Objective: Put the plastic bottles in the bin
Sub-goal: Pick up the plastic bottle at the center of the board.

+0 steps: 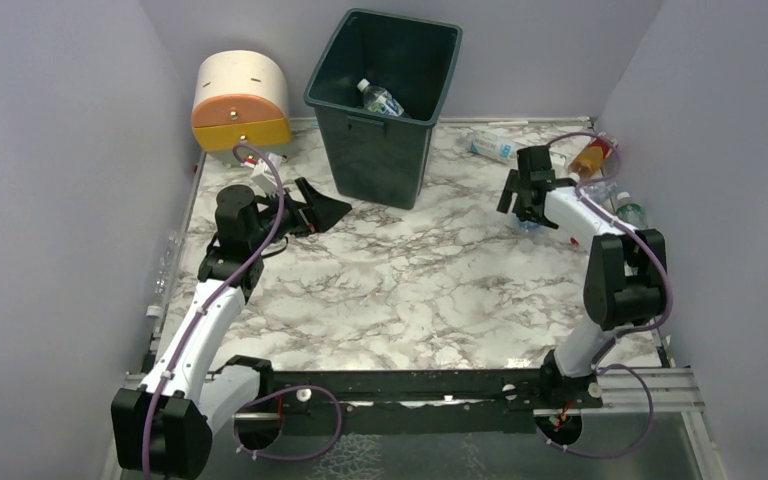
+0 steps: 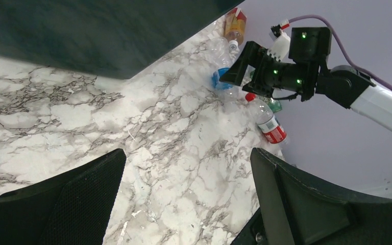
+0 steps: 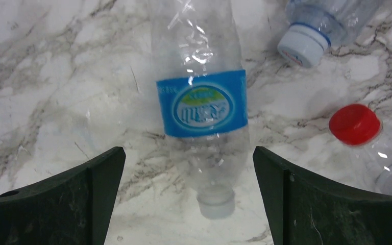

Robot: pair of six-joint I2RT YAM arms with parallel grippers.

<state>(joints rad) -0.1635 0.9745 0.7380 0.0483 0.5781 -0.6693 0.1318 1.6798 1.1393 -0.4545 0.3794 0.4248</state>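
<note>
The dark green bin (image 1: 385, 100) stands at the back middle with one clear bottle (image 1: 380, 99) inside. My right gripper (image 1: 522, 208) is open, straddling the neck end of a clear blue-labelled bottle (image 3: 201, 102) lying flat on the table, without touching it. A red-capped clear bottle (image 3: 372, 143) and a white-capped bottle (image 3: 316, 30) lie beside it. An orange bottle (image 1: 592, 155) and a white-labelled bottle (image 1: 492, 147) lie at the back right. My left gripper (image 1: 320, 210) is open and empty near the bin's left side. The left wrist view shows the right gripper (image 2: 245, 69) over the bottles.
A cream, orange and yellow drawer unit (image 1: 240, 100) stands at the back left. Greyish-lilac walls enclose the table on three sides. A green-capped bottle (image 1: 628, 212) lies by the right wall. The bin's wall (image 2: 102, 35) is close in front of my left gripper.
</note>
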